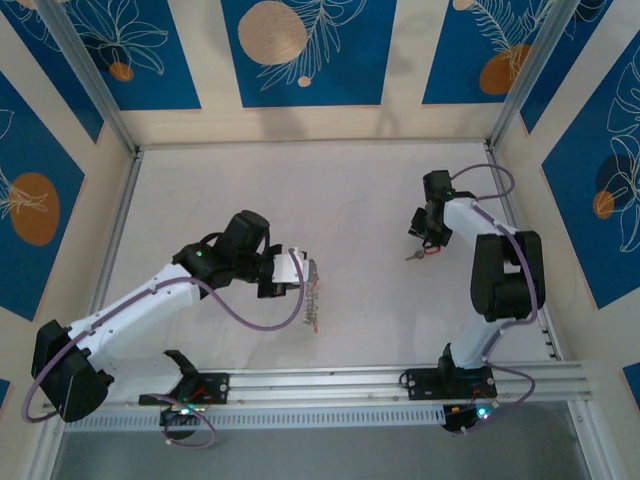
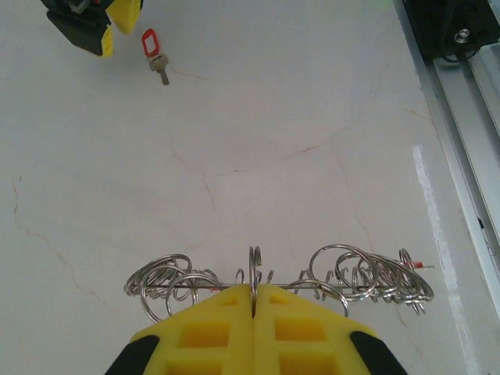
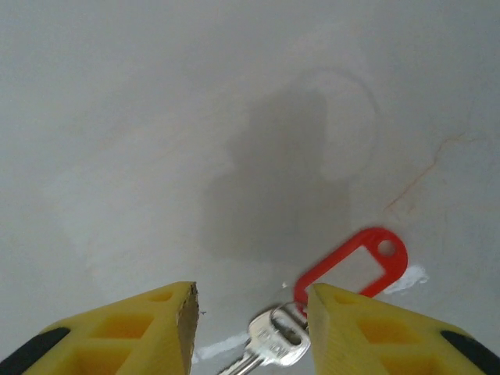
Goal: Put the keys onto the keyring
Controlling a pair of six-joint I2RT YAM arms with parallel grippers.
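My left gripper (image 2: pixel 255 291) is shut on one ring of the keyring (image 2: pixel 344 275), a bunch of silver split rings strung along a thin wire and held well above the table. In the top view that gripper (image 1: pixel 300 272) points right with the keyring (image 1: pixel 312 296) hanging from it. A small red bit (image 2: pixel 420 266) shows at the bunch's right end. One of the keys (image 3: pixel 273 344), silver with a red tag (image 3: pixel 355 264), lies on the table between the fingers of my open right gripper (image 3: pixel 250 301). The right finger (image 3: pixel 367 328) covers the tag's near end.
The white table (image 1: pixel 340 200) is ringed by an aluminium frame and patterned walls. A rail (image 1: pixel 400 385) with both arm bases runs along the near edge. From the left wrist, the key (image 2: pixel 160 69) and the right gripper (image 2: pixel 101 23) sit far off at top left.
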